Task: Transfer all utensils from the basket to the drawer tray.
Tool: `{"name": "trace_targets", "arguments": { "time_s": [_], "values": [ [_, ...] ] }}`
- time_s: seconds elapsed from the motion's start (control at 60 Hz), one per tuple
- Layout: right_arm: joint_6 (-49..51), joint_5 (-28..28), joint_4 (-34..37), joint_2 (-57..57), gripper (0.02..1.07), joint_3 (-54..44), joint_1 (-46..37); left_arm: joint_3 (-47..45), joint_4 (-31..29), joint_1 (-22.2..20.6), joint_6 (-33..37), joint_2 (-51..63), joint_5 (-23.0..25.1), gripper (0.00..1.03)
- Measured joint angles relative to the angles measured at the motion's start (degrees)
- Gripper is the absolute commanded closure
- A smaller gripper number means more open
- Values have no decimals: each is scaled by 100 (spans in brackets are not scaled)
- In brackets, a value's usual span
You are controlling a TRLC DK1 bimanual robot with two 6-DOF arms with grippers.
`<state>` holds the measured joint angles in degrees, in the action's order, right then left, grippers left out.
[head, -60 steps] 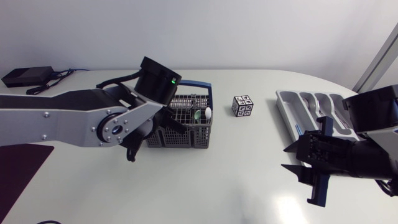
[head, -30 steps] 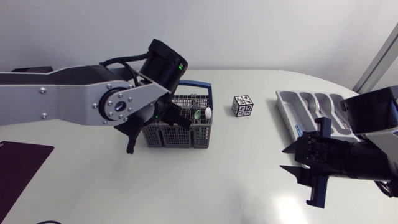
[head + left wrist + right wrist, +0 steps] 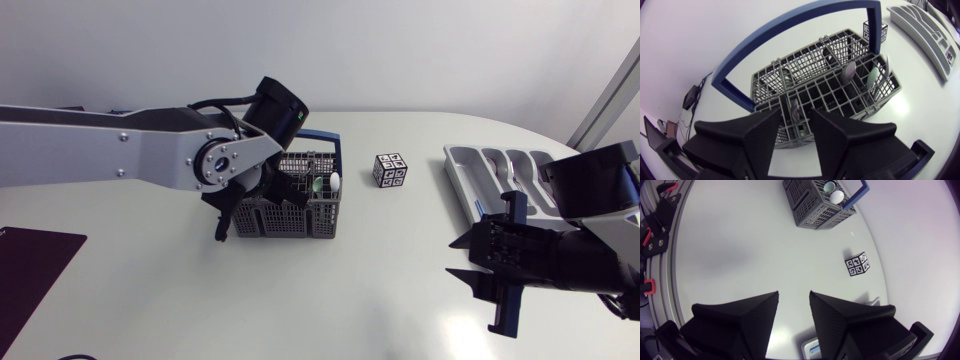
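**Left hand above the basket, utensils inside**

The left hand (image 3: 794, 119) hangs spread just above the grey basket (image 3: 290, 224), with a utensil (image 3: 794, 107) in the cell ahead of its gap. Two spoons (image 3: 327, 183) stand at the basket's end nearest the marker cube (image 3: 390, 170). The right hand (image 3: 497, 268), also spread, hovers over the counter (image 3: 360, 290) beside the drawer tray (image 3: 466, 172).

black-and-white patterned cube (image 3: 390, 170), white table (image 3: 330, 300)

The white, round-edged table (image 3: 380, 300) carries a grey wire basket with a blue handle (image 3: 290, 222), a black-and-white patterned cube (image 3: 390, 170), a grey plastic drawer tray (image 3: 462, 175) and a dark flat mat (image 3: 30, 275).
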<state>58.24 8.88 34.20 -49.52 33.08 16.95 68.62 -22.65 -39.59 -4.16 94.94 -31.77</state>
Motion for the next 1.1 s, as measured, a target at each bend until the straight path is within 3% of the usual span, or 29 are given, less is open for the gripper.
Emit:
{"name": "trace_targets", "arguments": {
  "time_s": [0.1,0.217,0.317,0.367,0.683,1.1],
  "values": [
    [-76,-4,-24,0,59,0,94,61,2,50,-20,138,0,61],
    [-243,-17,-149,-35,57,0,223,107,2,87,-35,247,0,78],
    [-442,-13,-216,-114,57,0,358,109,24,92,-37,256,-2,81],
    [-553,20,-280,-142,56,-4,424,116,24,92,-37,258,-2,88],
    [-1360,437,-708,-505,56,-4,789,120,63,173,-37,356,-2,92],
    [-1775,461,-920,-710,56,-42,1078,118,151,166,-35,402,-22,100]
  ]
}}
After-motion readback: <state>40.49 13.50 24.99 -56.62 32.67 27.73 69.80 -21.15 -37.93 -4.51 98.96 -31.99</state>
